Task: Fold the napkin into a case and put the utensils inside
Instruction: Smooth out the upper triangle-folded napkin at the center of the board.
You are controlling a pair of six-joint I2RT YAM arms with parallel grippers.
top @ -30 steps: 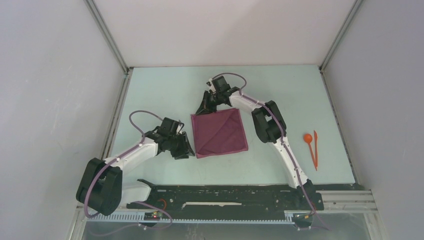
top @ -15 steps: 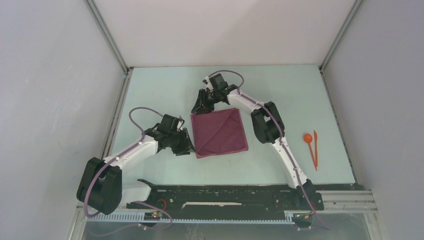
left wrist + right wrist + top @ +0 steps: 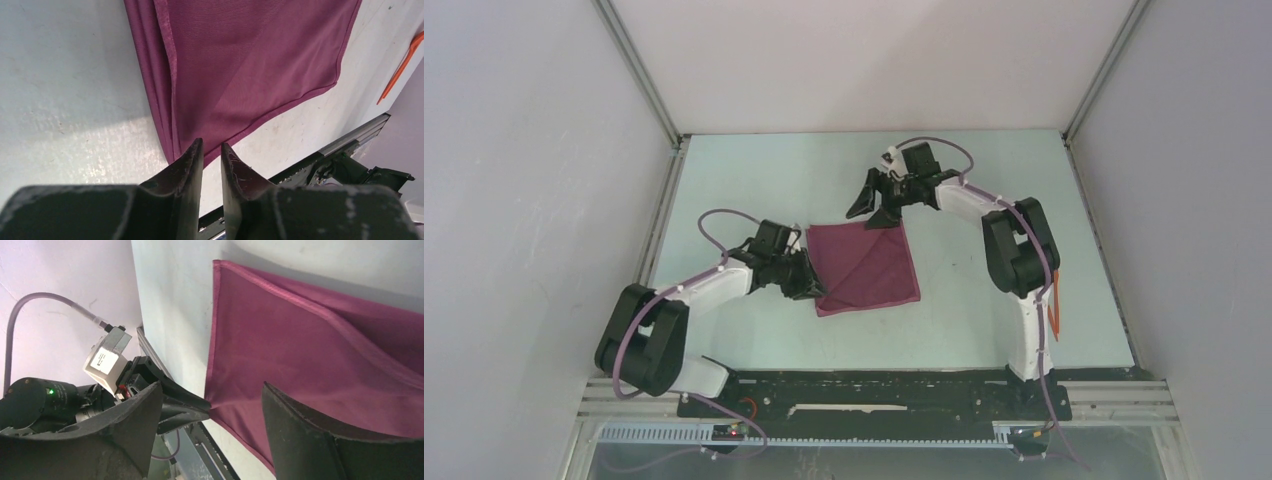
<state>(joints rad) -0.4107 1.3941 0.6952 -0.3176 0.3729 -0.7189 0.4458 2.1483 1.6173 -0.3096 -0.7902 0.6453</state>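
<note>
Just beyond left claw (image 3: 211, 147), napkin (image 3: 250, 65)

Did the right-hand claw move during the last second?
Yes. The right gripper slid rightward along the napkin's far edge, nearer the table's right edge.

Maroon napkin (image 3: 864, 268), orange utensils (image 3: 400, 69) on table (image 3: 754, 190)

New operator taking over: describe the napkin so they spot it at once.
On the pale green table, look at the middle, between the left tool and the right tool. The napkin lies there, a squarish cloth with a diagonal crease. It is the only maroon thing, far wider than the thin orange utensil off to its right.
</note>
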